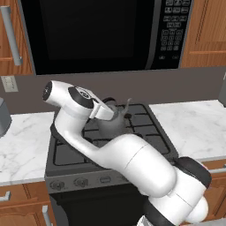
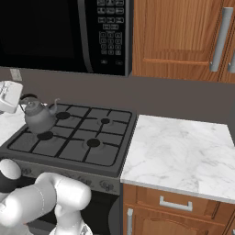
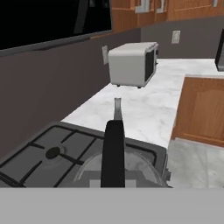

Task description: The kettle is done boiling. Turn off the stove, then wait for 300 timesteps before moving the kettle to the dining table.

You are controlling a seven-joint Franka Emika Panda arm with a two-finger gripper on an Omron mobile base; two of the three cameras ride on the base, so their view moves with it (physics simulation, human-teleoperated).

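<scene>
Our hand (image 1: 105,111) sits right at the kettle's (image 1: 113,122) black loop handle, but we cannot tell whether its fingers are apart or clamped on it. We see the kettle over the stove (image 2: 78,137), at its rear left burner, spout toward the right. Beyond, a microwave (image 1: 101,33) hangs above, with marble surface (image 2: 176,153) alongside.
</scene>
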